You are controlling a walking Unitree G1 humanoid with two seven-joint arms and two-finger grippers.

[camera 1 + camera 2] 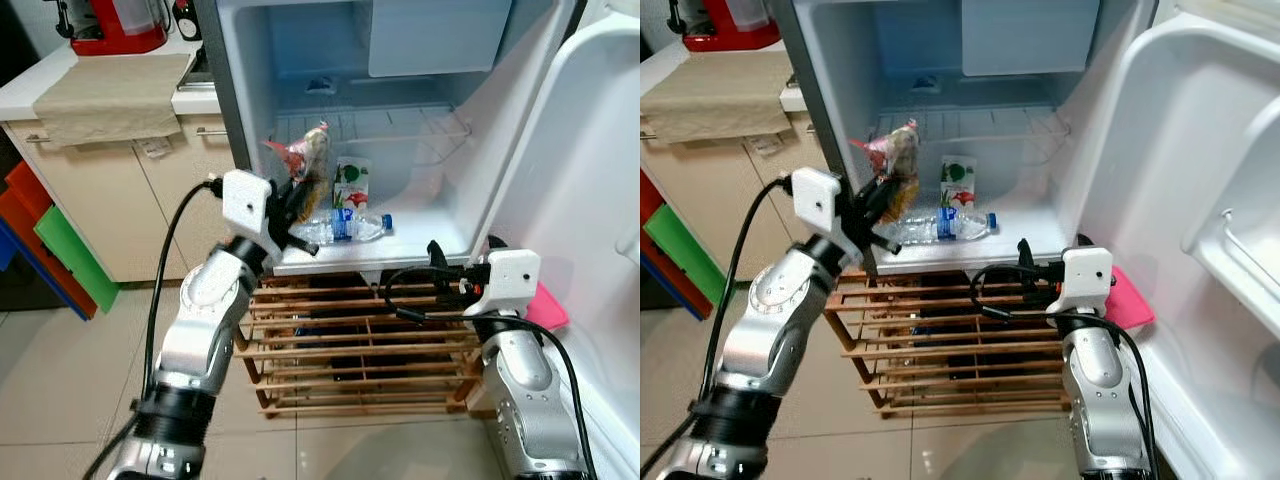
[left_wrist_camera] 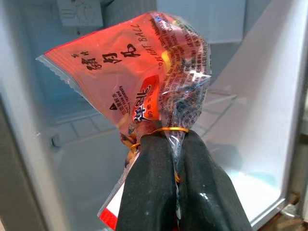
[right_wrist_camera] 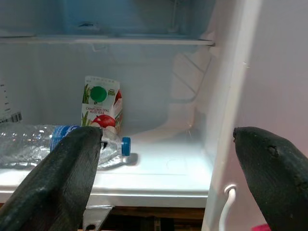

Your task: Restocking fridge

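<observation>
My left gripper [image 1: 298, 205] is shut on a red and clear snack bag [image 1: 308, 160], tied with a gold twist tie, held upright at the front left of the open fridge [image 1: 420, 70]. The same snack bag [image 2: 144, 77] rises above the closed black fingers [image 2: 149, 187] in the left wrist view. On the fridge floor lies a clear water bottle [image 1: 345, 228] with a blue cap, and behind it stands a small juice carton [image 1: 351, 183]. My right gripper [image 3: 168, 159] is open, low before the fridge's right front corner, holding nothing.
The fridge door [image 1: 600, 170] stands open on the right. A wooden slatted rack [image 1: 360, 350] sits under the fridge. Left of it are beige cabinets [image 1: 110, 210] with a towel [image 1: 110, 100] and a red appliance [image 1: 120, 25] on the counter. A pink object [image 1: 548, 305] lies by the door.
</observation>
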